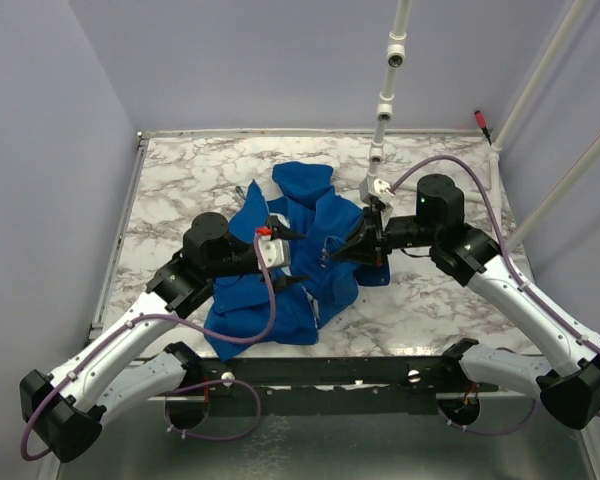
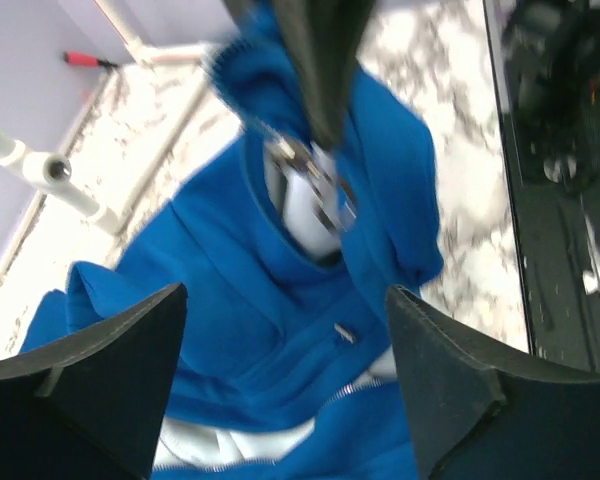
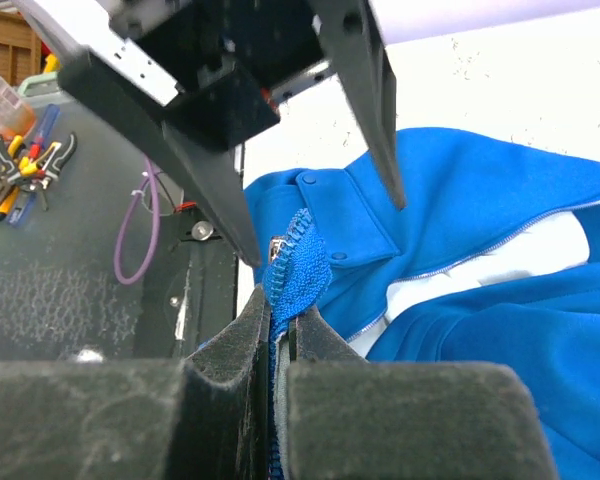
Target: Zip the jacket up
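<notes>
The royal-blue jacket (image 1: 302,188) lies crumpled in the middle of the marble table, with pale lining showing at its opening (image 2: 305,215). My right gripper (image 1: 342,252) is shut on the jacket's zipper edge. In the right wrist view a tuft of blue zipper tape (image 3: 302,262) with a small metal piece beside it sticks up from the closed right gripper (image 3: 281,312). My left gripper (image 1: 302,258) hovers just left of that spot. The left gripper (image 2: 286,292) stands wide open above the jacket (image 2: 230,260), holding nothing. A line of silver zipper teeth (image 2: 352,388) runs below it.
White pipe framing (image 1: 385,100) hangs over the back right of the table (image 1: 180,180), and a red-tipped item (image 1: 482,122) sits at the back right corner. A black rail (image 1: 360,375) runs along the front edge. Hand tools (image 3: 20,165) lie off the table.
</notes>
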You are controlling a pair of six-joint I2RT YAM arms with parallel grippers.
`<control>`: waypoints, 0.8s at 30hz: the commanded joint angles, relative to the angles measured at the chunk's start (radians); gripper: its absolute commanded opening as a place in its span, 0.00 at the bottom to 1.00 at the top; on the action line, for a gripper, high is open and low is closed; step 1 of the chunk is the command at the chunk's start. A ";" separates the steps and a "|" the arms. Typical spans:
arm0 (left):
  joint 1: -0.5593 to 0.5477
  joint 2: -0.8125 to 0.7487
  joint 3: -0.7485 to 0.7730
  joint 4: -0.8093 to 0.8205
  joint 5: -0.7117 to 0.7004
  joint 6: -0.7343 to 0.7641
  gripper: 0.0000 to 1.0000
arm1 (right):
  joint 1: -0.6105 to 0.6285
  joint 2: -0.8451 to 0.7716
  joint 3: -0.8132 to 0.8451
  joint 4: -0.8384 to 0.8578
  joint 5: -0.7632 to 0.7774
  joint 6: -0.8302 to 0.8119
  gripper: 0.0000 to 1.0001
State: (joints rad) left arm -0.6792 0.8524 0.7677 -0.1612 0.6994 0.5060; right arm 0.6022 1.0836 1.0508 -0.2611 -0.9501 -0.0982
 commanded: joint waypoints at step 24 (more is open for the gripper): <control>0.086 0.172 0.077 0.553 0.166 -0.669 0.17 | 0.000 -0.044 -0.189 0.525 0.068 0.070 0.01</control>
State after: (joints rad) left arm -0.5957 1.0237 0.8444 0.3775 0.8955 -0.1722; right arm 0.6022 1.0668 0.8730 0.1856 -0.9092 -0.0410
